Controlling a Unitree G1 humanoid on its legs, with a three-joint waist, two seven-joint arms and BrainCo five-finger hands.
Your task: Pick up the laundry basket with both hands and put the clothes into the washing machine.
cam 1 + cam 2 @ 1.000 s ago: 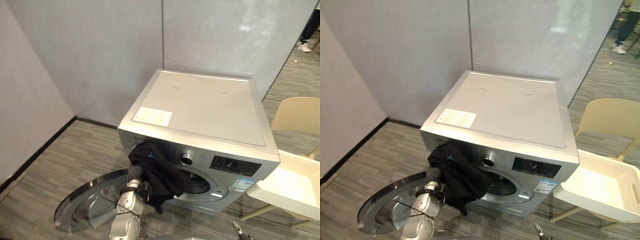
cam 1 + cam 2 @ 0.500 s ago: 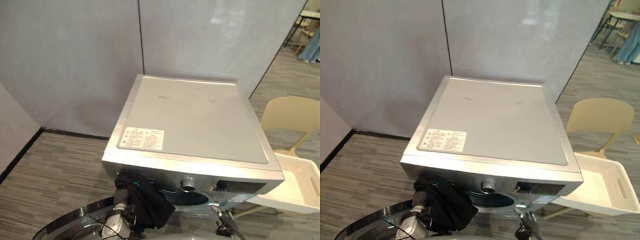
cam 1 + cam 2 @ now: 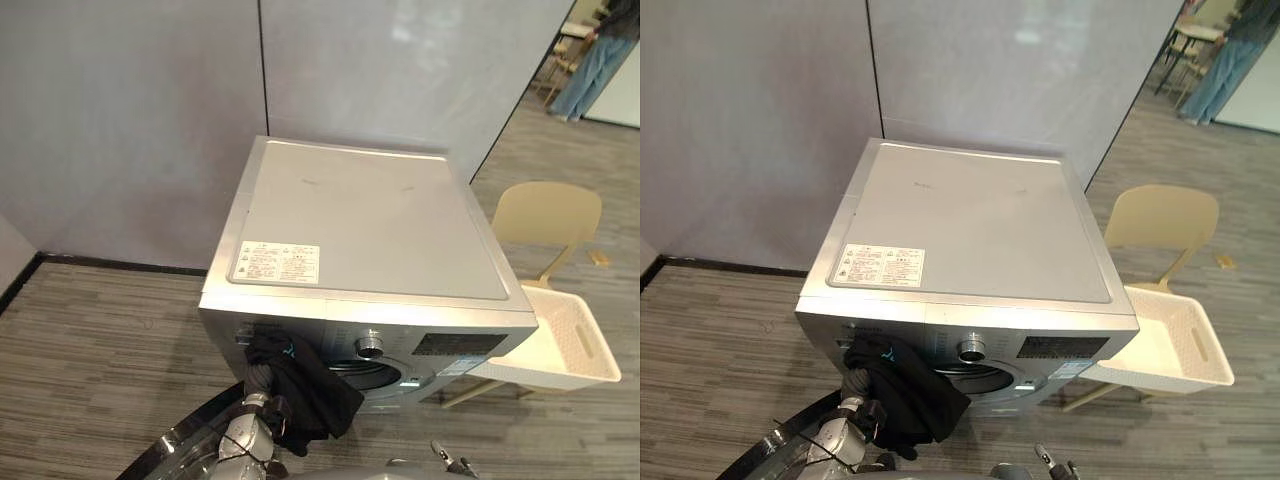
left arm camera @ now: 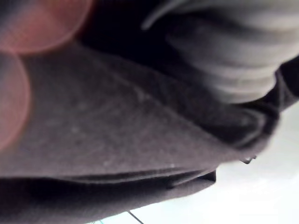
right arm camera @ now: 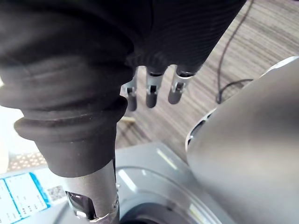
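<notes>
A black garment [image 3: 312, 388] hangs over my left hand [image 3: 258, 372], just left of the round opening [image 3: 375, 377] in the front of the silver washing machine [image 3: 370, 230]. The cloth covers that hand's fingers, and in the left wrist view the same dark cloth [image 4: 117, 140] lies right against the camera. My right hand [image 5: 152, 93] hangs low before the machine's front with its fingers straight and nothing in them; its tips show at the bottom edge [image 3: 450, 462]. The white laundry basket [image 3: 592, 345] rests beside the machine's right side.
The machine's round door [image 3: 195, 452] lies swung open at the lower left, under my left arm. A beige chair [image 3: 545, 215] stands behind the basket. Grey partition walls [image 3: 150, 110] close off the back and left. A person [image 3: 590, 55] stands far off at the upper right.
The camera has swung, so the whole scene has shifted and the machine's top shows more squarely. The garment still hangs on my left hand by the opening.
</notes>
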